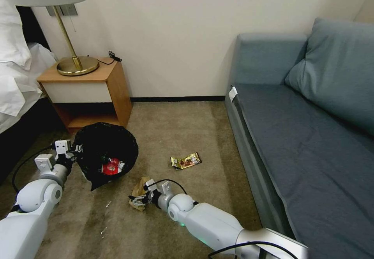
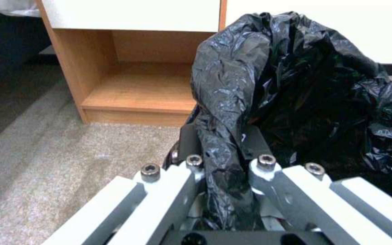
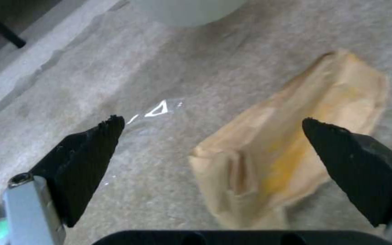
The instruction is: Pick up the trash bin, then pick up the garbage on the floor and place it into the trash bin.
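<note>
Lower left: left gripper (image 2: 225, 163) is clenching the bin's (image 1: 106, 153) crinkled black liner; right gripper (image 3: 214, 124), released, is straddling the crumpled brown paper bag (image 3: 291, 153).

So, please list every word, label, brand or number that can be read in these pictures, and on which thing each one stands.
No text can be read.
gold-brown snack wrapper: print too small to read.
red-and-white packet inside the trash bin: print too small to read.
brown paper bag: no print visible.
white tag on the sofa edge: blank or too small to tell.
</note>
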